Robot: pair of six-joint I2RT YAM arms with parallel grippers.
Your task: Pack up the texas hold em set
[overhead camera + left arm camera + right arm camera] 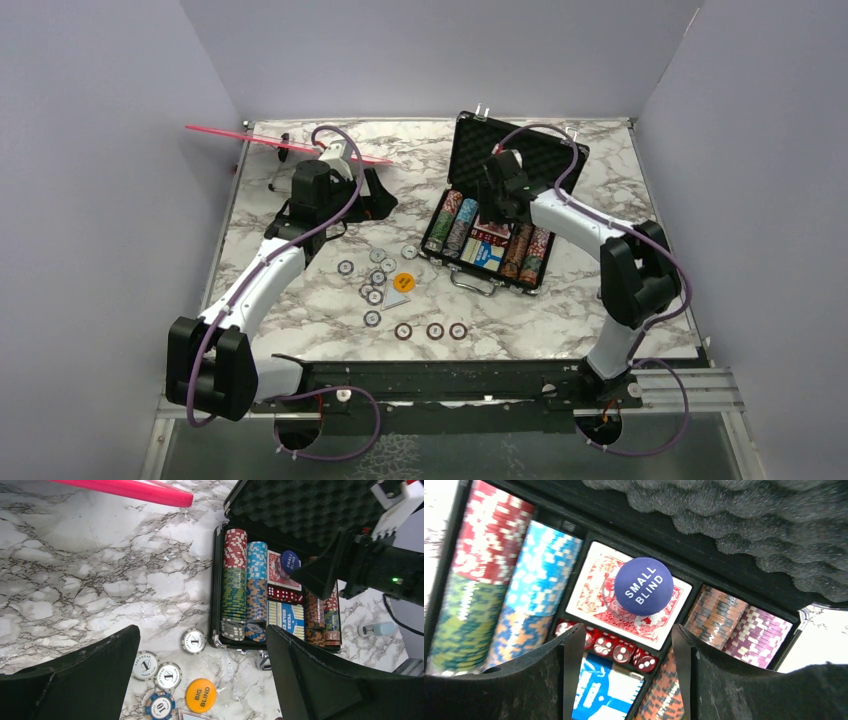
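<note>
I am putting the loose bits into the black case, which sits open just right of the middle of the worktop. My right claw hangs over it, fingers apart, holding nothing. The blue button lies on the red cards. Next I think I must fetch the chips from the middle. My left claw is wide apart and holds nothing too.

Marble table — open black briefcase, loose chips, orange button
</note>
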